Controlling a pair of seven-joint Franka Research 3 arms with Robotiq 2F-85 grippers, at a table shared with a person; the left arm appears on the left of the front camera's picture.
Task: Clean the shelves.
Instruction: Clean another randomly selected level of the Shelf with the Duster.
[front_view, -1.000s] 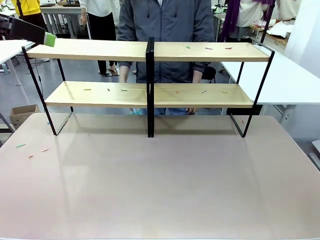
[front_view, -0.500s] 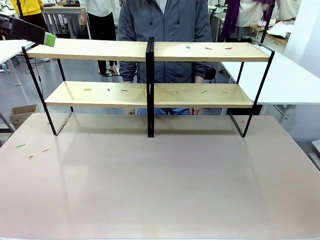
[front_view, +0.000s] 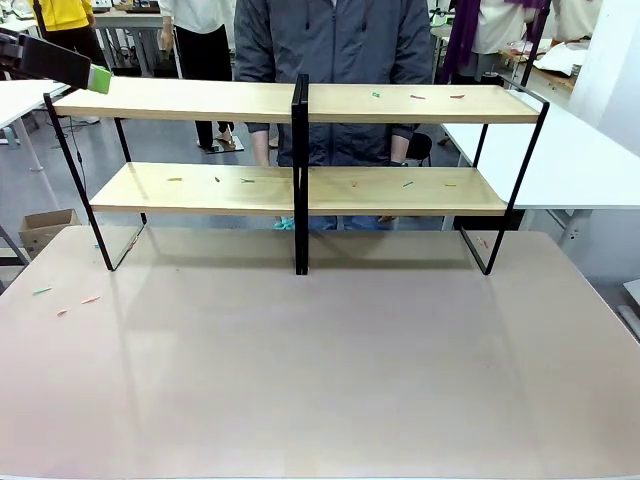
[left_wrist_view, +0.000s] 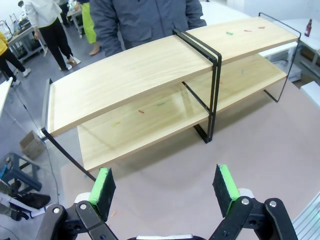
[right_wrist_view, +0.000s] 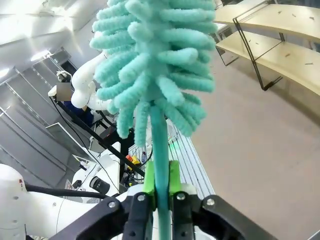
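Note:
The shelves (front_view: 300, 105) stand across the far half of the brown table, four light wooden boards in two black frames. Small coloured scraps (front_view: 417, 97) lie on the upper right board, and more scraps (front_view: 217, 180) dot the lower boards. My left gripper (front_view: 95, 78) hovers off the upper left board's left end. In the left wrist view it (left_wrist_view: 165, 187) is open and holds nothing, looking down on the shelves (left_wrist_view: 130, 75). My right gripper (right_wrist_view: 161, 182) is shut on the handle of a fluffy teal duster (right_wrist_view: 160, 55), away from the shelves (right_wrist_view: 285, 50).
A person (front_view: 335, 60) in a grey jacket stands close behind the shelves. A few scraps (front_view: 90, 299) lie on the table (front_view: 320, 370) at the left. A white table (front_view: 580, 160) flanks the right side, and a cardboard box (front_view: 45, 228) sits on the floor at left.
The person behind the shelves has shifted slightly. My left gripper has stayed at the upper left board's left end.

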